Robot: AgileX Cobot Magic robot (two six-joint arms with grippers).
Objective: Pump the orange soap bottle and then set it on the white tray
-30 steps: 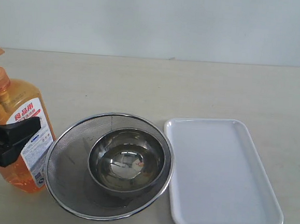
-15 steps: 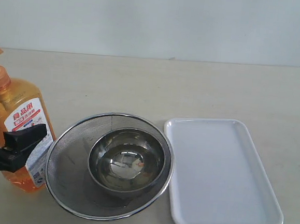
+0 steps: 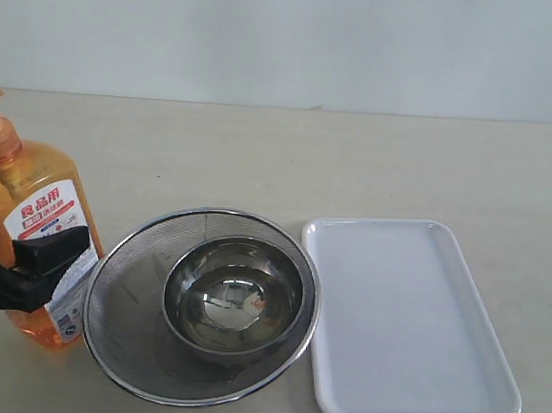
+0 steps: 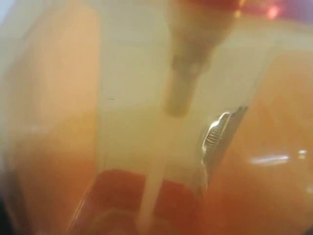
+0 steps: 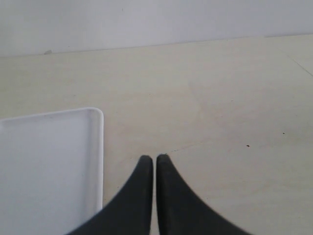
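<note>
Looking across the counter (image 3: 356, 165) from the exterior view, we find the orange bottle (image 3: 42, 198) at the far 9 o'clock edge, resting on the counter and not on the tray (image 3: 401, 322). It leans a little, its top tipped toward 11 o'clock. Its white stem and orange pump head are partly cut off by the picture's edge. The white label with red writing faces us.

Our left gripper (image 3: 60, 247) is spread wide around the lower half of the bottle. One black finger (image 3: 32, 269) lies across the front, over the middle of the label, and the other is hidden behind the bottle. We cannot tell whether the fingers press on the plastic. The left wrist view is filled with blurred orange from the bottle (image 4: 274, 161), with a pale tube running through it.

At 3 o'clock from the bottle, just beside it, sits a round mesh strainer (image 3: 124, 319) with a shiny steel bowl (image 3: 234, 294) inside it. At 3 o'clock from the strainer lies the tray, bare, its long side just beside the strainer's rim.

Our right gripper (image 5: 155, 164) does not show in the exterior view. In the right wrist view its two black fingers are pressed together, holding nothing, above the bare counter. A corner of the tray (image 5: 49, 166) lies just beside them.
</note>
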